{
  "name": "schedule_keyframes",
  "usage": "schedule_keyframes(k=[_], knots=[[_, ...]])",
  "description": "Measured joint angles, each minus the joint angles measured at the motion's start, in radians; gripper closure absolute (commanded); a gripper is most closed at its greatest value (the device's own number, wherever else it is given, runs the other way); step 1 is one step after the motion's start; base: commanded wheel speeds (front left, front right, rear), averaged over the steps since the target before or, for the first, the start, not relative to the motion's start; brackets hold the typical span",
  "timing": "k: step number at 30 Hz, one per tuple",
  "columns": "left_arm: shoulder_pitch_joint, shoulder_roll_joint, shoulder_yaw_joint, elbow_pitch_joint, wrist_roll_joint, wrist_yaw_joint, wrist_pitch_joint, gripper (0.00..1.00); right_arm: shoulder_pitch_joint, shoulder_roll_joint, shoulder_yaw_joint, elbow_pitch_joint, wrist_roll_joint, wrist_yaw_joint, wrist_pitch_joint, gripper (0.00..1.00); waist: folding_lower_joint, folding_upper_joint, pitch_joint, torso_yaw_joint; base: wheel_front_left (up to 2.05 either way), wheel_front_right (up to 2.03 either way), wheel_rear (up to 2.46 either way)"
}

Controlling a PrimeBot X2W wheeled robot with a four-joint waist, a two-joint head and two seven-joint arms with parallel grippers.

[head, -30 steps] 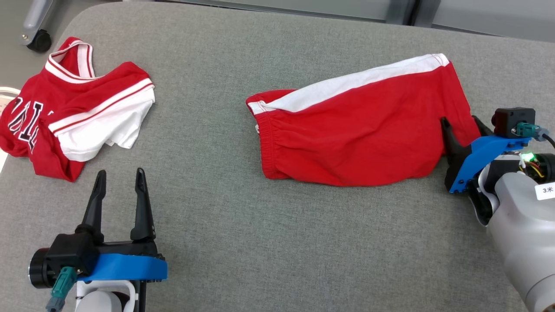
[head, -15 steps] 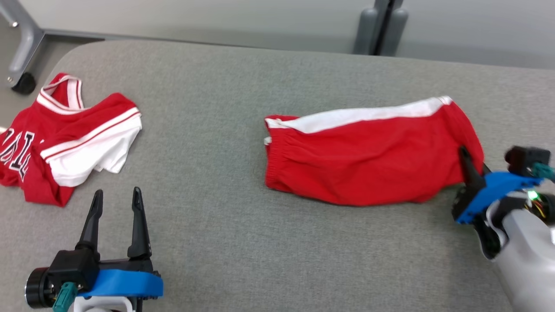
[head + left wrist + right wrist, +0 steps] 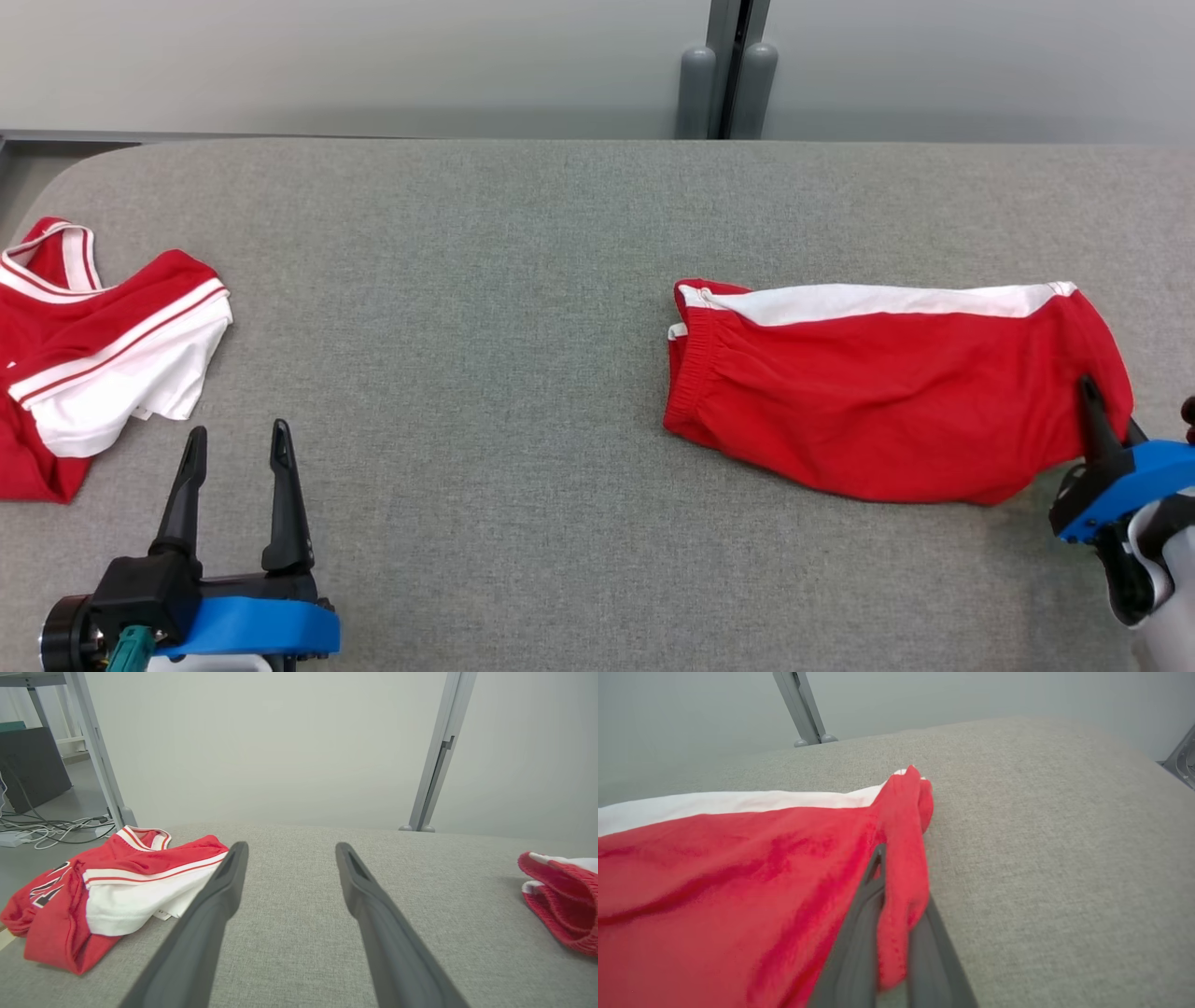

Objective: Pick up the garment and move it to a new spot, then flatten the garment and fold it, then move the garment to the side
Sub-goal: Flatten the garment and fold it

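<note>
The garment, red shorts (image 3: 887, 392) with a white side stripe, lies on the right half of the grey padded table (image 3: 513, 327), waistband to the left. My right gripper (image 3: 1097, 411) is shut on its right hem. The right wrist view shows a fold of the shorts (image 3: 738, 868) pinched between the two dark fingers (image 3: 859, 933). My left gripper (image 3: 235, 443) stands open at the lower left, above bare table, nothing between its fingers (image 3: 210, 914). The waistband end of the shorts (image 3: 565, 900) appears at the right edge of the left wrist view.
A crumpled red and white jersey (image 3: 93, 355) lies at the table's left edge, just left of my left gripper (image 3: 289, 851); it is the jersey (image 3: 117, 891) by the left finger. A grey post (image 3: 726, 75) stands against the wall behind the table.
The head camera has tilted up and turned. My right gripper has shut on the shorts' right hem and drawn the shorts to the right, away from the jersey. The left gripper stays open.
</note>
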Motion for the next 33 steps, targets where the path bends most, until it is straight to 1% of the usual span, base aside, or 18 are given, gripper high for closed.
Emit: schedule_keyframes(k=[5, 10, 15, 20, 24, 26, 29, 33], knots=[[-0.012, 0.000, 0.006, 0.002, -0.002, 0.000, 0.000, 0.00, -0.032, 0.034, 0.007, -0.052, -0.015, 0.000, 0.000, 1.00, 0.0001, 0.0000, 0.008, 0.001, 0.00, 0.00, 0.00], [-0.012, 0.000, 0.002, 0.005, -0.007, 0.000, 0.000, 0.00, -0.043, 0.070, 0.043, -0.159, -0.032, 0.000, -0.001, 1.00, 0.0000, 0.0000, -0.004, 0.013, 0.00, 0.00, 0.00], [-0.011, 0.000, 0.001, 0.005, -0.011, 0.000, 0.000, 0.00, -0.044, 0.123, 0.139, -0.267, -0.046, 0.000, -0.001, 1.00, 0.0000, 0.0000, -0.010, 0.020, 0.00, 0.00, 0.00], [-0.011, 0.000, -0.008, 0.002, -0.017, 0.000, 0.000, 0.00, -0.044, 0.168, 0.244, -0.330, -0.059, 0.000, 0.014, 1.00, 0.0000, 0.0000, -0.008, 0.030, 0.00, 0.00, 0.00], [-0.017, 0.000, -0.015, 0.002, -0.018, 0.000, 0.000, 0.00, -0.044, 0.213, 0.300, -0.338, -0.059, 0.000, 0.024, 1.00, 0.0000, 0.0000, 0.002, 0.040, 0.00, 0.00, 0.00], [-0.027, 0.000, -0.021, 0.002, -0.022, 0.000, 0.000, 0.00, -0.044, 0.223, 0.325, -0.328, -0.076, 0.000, 0.026, 1.00, 0.0000, 0.0000, 0.006, 0.047, 0.00, 0.00, 0.00], [-0.034, 0.000, -0.031, 0.003, -0.026, 0.000, 0.000, 0.00, -0.040, 0.252, 0.345, -0.304, -0.067, 0.000, 0.023, 1.00, 0.0000, 0.0000, 0.014, 0.060, 0.00, 0.00, 0.00], [-0.037, 0.000, -0.040, 0.004, -0.028, 0.000, 0.000, 0.00, -0.016, 0.275, 0.401, -0.272, -0.065, 0.000, 0.021, 1.00, 0.0001, 0.0001, 0.023, 0.072, 0.00, 0.00, 0.00]])
